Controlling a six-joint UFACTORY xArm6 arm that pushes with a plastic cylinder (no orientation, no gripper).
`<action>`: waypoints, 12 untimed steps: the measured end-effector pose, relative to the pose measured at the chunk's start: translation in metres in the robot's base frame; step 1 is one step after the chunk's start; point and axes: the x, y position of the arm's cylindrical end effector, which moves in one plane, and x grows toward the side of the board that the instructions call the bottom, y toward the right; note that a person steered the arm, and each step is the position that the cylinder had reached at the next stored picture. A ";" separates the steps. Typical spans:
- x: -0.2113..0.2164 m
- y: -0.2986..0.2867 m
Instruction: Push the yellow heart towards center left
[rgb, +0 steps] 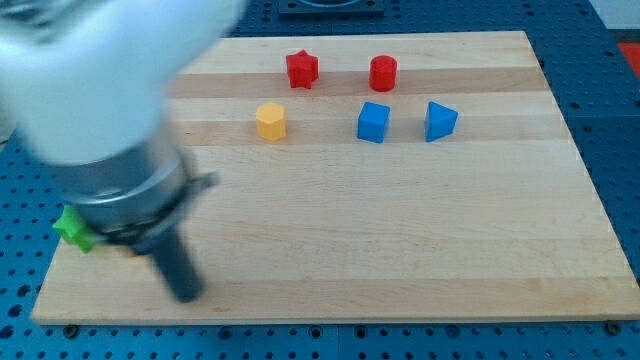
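Note:
No yellow heart shows in the camera view. The only yellow block in plain view is a yellow hexagon (270, 121), upper left of the board's middle. My tip (186, 293) rests on the board near the view's bottom left corner, far below and left of the hexagon. The blurred arm covers the board's left part and may hide blocks there. A green block (72, 229), perhaps a star, peeks out at the board's left edge beside the arm.
A red star (302, 69) and a red cylinder (383, 73) sit near the view's top edge. A blue cube (373, 122) and a blue triangular block (439, 121) sit below them. The wooden board (420, 250) lies on a blue perforated table.

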 end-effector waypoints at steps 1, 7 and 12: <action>-0.045 -0.064; -0.071 0.040; -0.158 0.101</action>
